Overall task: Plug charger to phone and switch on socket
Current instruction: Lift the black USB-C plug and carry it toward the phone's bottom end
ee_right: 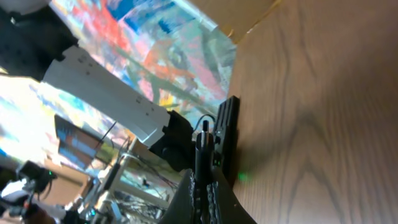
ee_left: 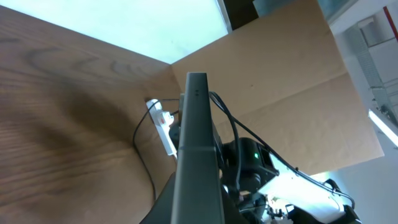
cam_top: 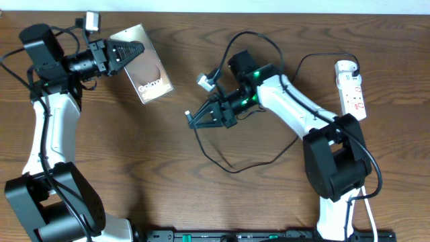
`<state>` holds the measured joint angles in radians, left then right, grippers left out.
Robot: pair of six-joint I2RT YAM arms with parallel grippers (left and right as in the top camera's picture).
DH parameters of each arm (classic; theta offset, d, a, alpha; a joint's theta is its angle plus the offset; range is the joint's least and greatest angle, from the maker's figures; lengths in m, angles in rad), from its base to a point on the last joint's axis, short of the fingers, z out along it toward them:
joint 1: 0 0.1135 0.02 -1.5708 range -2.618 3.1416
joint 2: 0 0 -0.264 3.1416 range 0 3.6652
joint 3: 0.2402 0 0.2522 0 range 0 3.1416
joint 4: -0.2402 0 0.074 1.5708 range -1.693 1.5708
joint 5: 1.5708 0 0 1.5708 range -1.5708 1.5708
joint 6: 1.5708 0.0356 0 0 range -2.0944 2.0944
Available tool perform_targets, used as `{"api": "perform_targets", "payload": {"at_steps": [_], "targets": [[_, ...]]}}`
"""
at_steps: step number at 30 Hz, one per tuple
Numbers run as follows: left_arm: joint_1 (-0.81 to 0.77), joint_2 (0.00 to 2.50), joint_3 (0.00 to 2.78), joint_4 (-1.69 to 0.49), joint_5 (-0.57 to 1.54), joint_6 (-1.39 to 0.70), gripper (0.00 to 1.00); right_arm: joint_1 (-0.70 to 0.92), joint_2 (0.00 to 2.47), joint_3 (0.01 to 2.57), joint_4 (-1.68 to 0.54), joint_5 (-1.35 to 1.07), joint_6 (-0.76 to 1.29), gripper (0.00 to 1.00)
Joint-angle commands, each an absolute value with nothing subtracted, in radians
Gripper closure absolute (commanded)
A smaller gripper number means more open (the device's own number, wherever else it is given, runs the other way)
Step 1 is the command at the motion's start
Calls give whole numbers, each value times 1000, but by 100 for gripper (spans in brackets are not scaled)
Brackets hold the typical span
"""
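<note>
My left gripper (cam_top: 133,51) is shut on the left long edge of the phone (cam_top: 149,74), holding it tilted at the back left, screen up with white text showing. In the left wrist view the phone (ee_left: 198,143) stands edge-on between my fingers (ee_left: 188,213). My right gripper (cam_top: 199,121) is shut on the plug end of the charger (cam_top: 189,115), a little right of and below the phone, apart from it. Its thin black cable (cam_top: 228,168) loops over the table towards the white socket (cam_top: 352,86) at the far right. In the right wrist view the plug (ee_right: 201,146) sticks out of my shut fingers (ee_right: 205,196), pointing towards a dark object at the table's edge (ee_right: 227,134).
The wooden table (cam_top: 201,202) lies under everything. The socket also shows in the left wrist view (ee_left: 163,124) beyond the phone. A cardboard wall (ee_left: 280,93) stands at the table's right side. A white cord (cam_top: 368,208) runs down by the right arm's base.
</note>
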<state>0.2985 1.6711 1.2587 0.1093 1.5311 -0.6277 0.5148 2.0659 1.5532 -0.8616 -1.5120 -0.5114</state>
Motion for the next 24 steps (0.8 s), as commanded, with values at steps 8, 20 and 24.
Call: {"api": "perform_targets", "payload": {"at_steps": [8, 20, 24], "targets": [[259, 1661, 1261, 114, 1537, -595, 93, 559, 2065, 1567, -699, -1562, -390, 99], [218, 1661, 1261, 114, 1536, -595, 93, 559, 2065, 1567, -496, -1561, -213, 99], [217, 1661, 1261, 113, 1536, -595, 92, 556, 2065, 1567, -461, -1561, -193, 99]]}}
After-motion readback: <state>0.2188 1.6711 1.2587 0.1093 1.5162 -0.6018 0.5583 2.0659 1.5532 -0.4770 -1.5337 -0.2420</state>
